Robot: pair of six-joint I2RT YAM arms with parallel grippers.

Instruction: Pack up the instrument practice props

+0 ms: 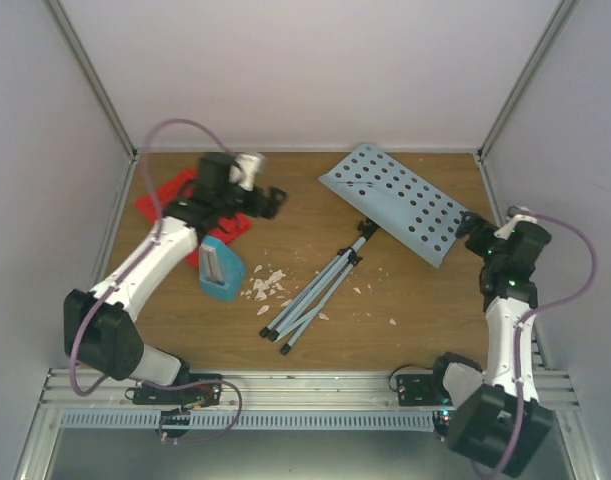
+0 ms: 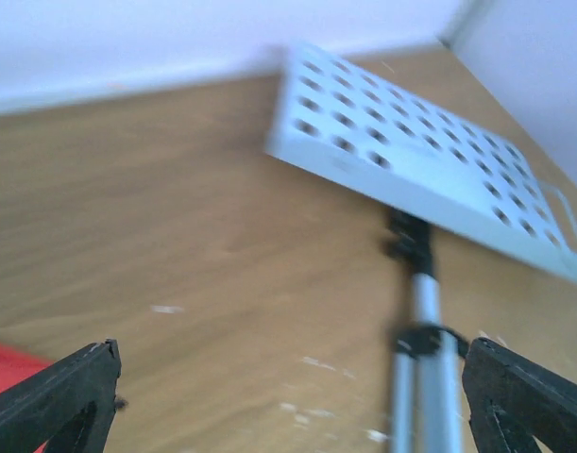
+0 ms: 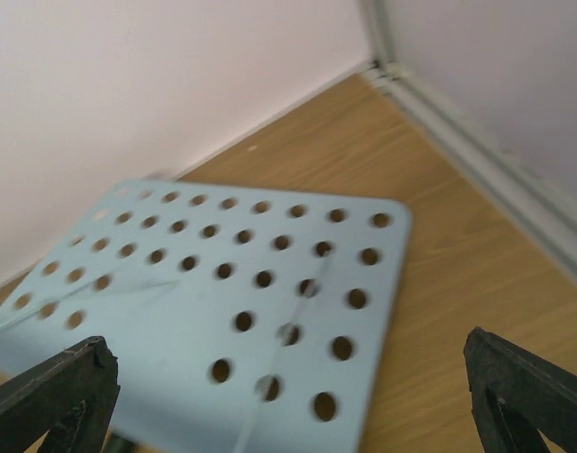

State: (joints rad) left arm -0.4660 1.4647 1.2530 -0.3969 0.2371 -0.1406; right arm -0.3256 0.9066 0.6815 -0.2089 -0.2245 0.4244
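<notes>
The left gripper point(image 1: 269, 202) stands spread wide and empty above the table point(image 1: 425, 310), between the red pages point(image 1: 157, 203) and the music stand point(image 1: 395, 200). The right gripper point(image 1: 473, 228) is likewise spread and empty, just off the near right corner of the stand's punched plate. The stand lies tipped over at centre-right, with its folded legs point(image 1: 307, 305) pointing to the near edge. The blue box point(image 1: 221, 268) sits beside the left forearm, and white scraps point(image 1: 268, 285) lie between it and the legs. Risks noted: a grip on one plate corner alone would likely let the long stand swing or slip, sweeping the legs into the box. The left forearm, high over the pages and box, could drag them on any low reach. The left arm extends forward with its wrist turned toward the stand; its wrist view is blurred, but it is well above the table. The right arm rises upright, wrist bent inward toward the plate.
</notes>
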